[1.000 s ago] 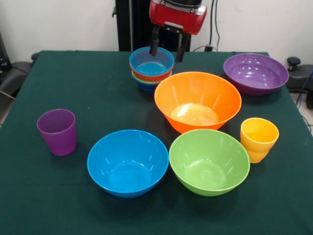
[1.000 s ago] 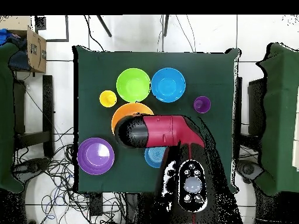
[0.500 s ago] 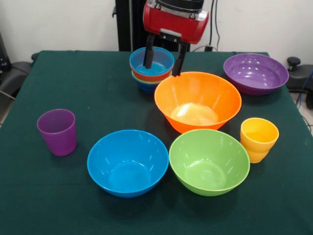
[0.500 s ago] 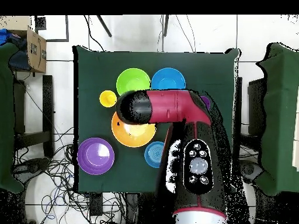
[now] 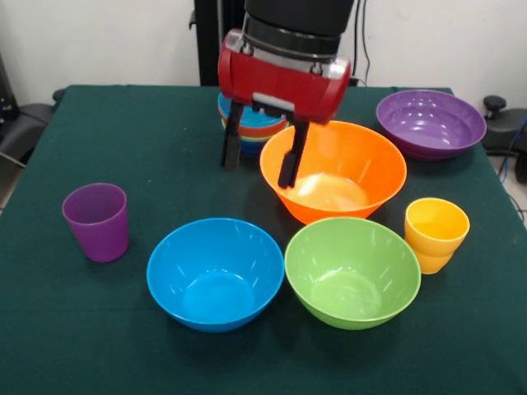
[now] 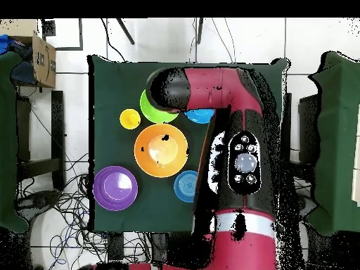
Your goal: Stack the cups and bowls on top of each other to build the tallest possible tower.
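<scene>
On the table (image 5: 165, 148), going left to right, the purple cup (image 5: 97, 220), large blue bowl (image 5: 216, 272), green bowl (image 5: 352, 271), orange bowl (image 5: 333, 169), yellow cup (image 5: 436, 234) and purple bowl (image 5: 430, 123) lie unstacked. Only the small-bowl tower (image 5: 247, 132), at twelve o'clock, exists. The gripper (image 5: 258, 156), fingers wide and empty, has advanced from the tower toward six o'clock.

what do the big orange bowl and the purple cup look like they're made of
Orange bowl: probably glossy hard plastic; a bright glare patch shines on its inner floor. Purple cup: likely plastic too, thin-walled, with a duller, slightly see-through look.
</scene>
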Motion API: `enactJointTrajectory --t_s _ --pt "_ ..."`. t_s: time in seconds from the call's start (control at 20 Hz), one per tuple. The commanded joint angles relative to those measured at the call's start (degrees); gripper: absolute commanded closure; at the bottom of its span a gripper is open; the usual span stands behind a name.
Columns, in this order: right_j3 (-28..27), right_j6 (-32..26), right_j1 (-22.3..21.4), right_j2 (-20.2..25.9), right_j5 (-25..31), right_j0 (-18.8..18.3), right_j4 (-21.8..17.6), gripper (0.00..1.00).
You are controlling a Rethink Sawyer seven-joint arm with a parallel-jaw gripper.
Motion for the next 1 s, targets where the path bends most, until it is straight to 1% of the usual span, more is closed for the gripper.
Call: enactJointTrajectory --t_s 0.05,0.15,0.25,0.3,0.35,0.45,0.55,0.8,1.0 --pt "-14.08 -3.82 8.95 6.63 8.52 0.24 0.74 0.0" --pt "-9.16 -0.92 7.13 5.31 4.58 1.21 0.81 0.0" --pt "-3.02 2.04 5.23 3.84 -0.16 2.32 0.57 0.0" --pt "-0.92 3.14 5.16 3.33 -2.91 2.69 0.19 0.0" --pt "-0.07 3.63 5.23 3.1 -3.82 2.81 0.22 0.0" --pt "3.28 5.34 4.36 2.22 -6.09 3.37 0.17 0.0" --pt "5.05 6.29 4.24 1.92 -6.8 3.63 0.69 0.0" --pt "9.74 9.71 4.38 0.35 -12.0 4.88 1.46 0.0" --pt "12.05 11.41 4.98 -1.34 -15.98 6.23 1.49 0.0"
